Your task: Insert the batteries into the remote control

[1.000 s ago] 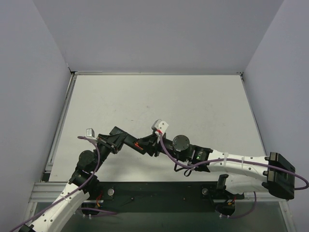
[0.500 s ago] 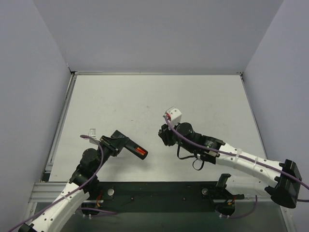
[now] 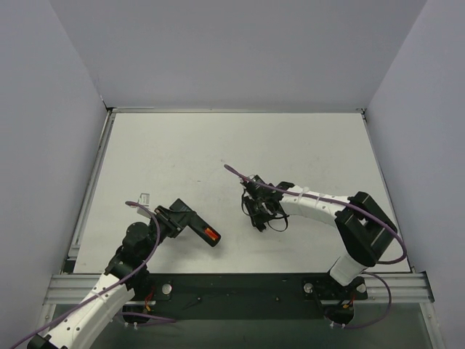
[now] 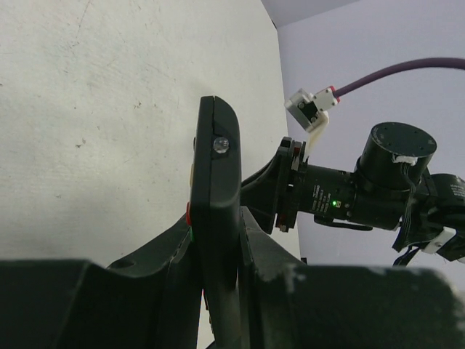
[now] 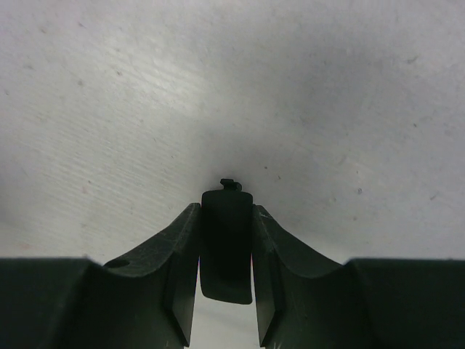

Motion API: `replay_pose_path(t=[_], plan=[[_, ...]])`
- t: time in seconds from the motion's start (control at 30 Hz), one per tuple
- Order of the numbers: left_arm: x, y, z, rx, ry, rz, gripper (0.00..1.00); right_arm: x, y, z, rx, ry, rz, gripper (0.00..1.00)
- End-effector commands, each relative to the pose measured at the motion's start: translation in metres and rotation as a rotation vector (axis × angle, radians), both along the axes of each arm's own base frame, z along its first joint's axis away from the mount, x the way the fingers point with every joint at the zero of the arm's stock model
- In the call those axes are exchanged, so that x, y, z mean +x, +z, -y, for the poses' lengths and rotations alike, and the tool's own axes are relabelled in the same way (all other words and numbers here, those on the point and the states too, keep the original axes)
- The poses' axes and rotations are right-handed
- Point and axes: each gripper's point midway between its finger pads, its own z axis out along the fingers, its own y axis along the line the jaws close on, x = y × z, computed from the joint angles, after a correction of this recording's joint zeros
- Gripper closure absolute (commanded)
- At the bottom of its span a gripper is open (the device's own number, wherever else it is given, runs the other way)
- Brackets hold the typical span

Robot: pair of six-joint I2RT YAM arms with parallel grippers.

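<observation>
left fingers (image 4: 168, 256): clamped hard on remote control (image 4: 215, 196), held edge-on, near-left over the tabletop (image 3: 218, 145)
batteries: not clearly seen; red spot at the remote's tip could be cell or button
right fingers (image 5: 183, 247): narrow gap, pinching the black cover (image 5: 226, 243), mid-tabletop
step: setting the removed cover aside
next: put the cover down on the tabletop, open the right fingers

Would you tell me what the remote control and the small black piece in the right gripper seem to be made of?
The remote control looks like moulded black plastic, smooth and faintly satin: its rounded edge catches a soft sheen. The cover piece in the right gripper also seems black plastic, matte and thin, with a small tab at its tip, though darkness leaves it open.
</observation>
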Motion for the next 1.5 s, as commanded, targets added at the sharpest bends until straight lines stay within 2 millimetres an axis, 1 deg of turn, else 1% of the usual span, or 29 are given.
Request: replay_pose_path(t=[0.0,0.03,0.1,0.33,0.37,0.43,0.53,0.57,0.6,0.63,0.67,0.7,0.77,0.93,1.13,1.27,1.37,1.4,1.47], plan=[[-0.001,0.013,0.003,-0.006,-0.025,0.066,1.00,0.008,0.006,-0.019,0.021,0.013,-0.023,0.78],[-0.001,0.015,0.003,-0.008,-0.026,0.070,1.00,0.008,0.007,-0.020,0.017,0.016,-0.032,0.76],[-0.002,0.017,0.003,-0.008,-0.026,0.079,1.00,0.005,0.003,-0.019,0.001,0.019,-0.057,0.71],[-0.001,0.020,0.003,-0.001,-0.028,0.085,1.00,-0.010,0.003,-0.005,-0.080,0.041,-0.147,0.51],[-0.001,0.021,0.003,-0.002,-0.029,0.088,1.00,-0.010,0.005,-0.006,-0.083,0.047,-0.152,0.50],[-0.001,0.021,0.003,-0.001,-0.031,0.089,1.00,-0.012,0.008,-0.005,-0.097,0.056,-0.167,0.50],[-0.002,0.022,0.004,-0.002,-0.034,0.090,1.00,-0.009,0.012,-0.008,-0.100,0.063,-0.171,0.50],[-0.001,0.023,0.003,-0.002,-0.032,0.092,1.00,-0.008,0.011,-0.009,-0.104,0.064,-0.177,0.50],[-0.001,0.023,0.003,-0.004,-0.032,0.093,1.00,-0.004,0.014,-0.013,-0.099,0.066,-0.171,0.50],[-0.001,0.023,0.003,-0.003,-0.032,0.091,1.00,-0.004,0.015,-0.013,-0.110,0.069,-0.183,0.50],[-0.002,0.023,0.003,-0.003,-0.034,0.091,1.00,-0.004,0.011,-0.012,-0.126,0.074,-0.197,0.50],[-0.002,0.024,0.004,-0.005,-0.035,0.094,1.00,0.001,0.014,-0.016,-0.121,0.074,-0.192,0.50],[-0.002,0.025,0.004,-0.004,-0.037,0.095,1.00,0.002,0.010,-0.014,-0.144,0.071,-0.212,0.50],[-0.003,0.027,0.003,-0.003,-0.034,0.098,1.00,0.010,0.009,-0.016,-0.160,0.063,-0.218,0.50],[-0.003,0.026,0.003,-0.003,-0.034,0.097,1.00,0.010,0.003,-0.015,-0.182,0.064,-0.234,0.51],[-0.003,0.026,0.003,-0.004,-0.035,0.096,1.00,0.010,-0.006,-0.014,-0.203,0.061,-0.251,0.53],[-0.003,0.028,0.004,-0.007,-0.038,0.098,1.00,0.012,-0.007,-0.014,-0.209,0.063,-0.246,0.58],[-0.003,0.028,0.003,-0.008,-0.038,0.099,1.00,0.013,-0.006,-0.014,-0.210,0.062,-0.241,0.63],[-0.004,0.029,0.004,-0.010,-0.039,0.100,1.00,0.015,-0.002,-0.015,-0.204,0.065,-0.225,0.69]])
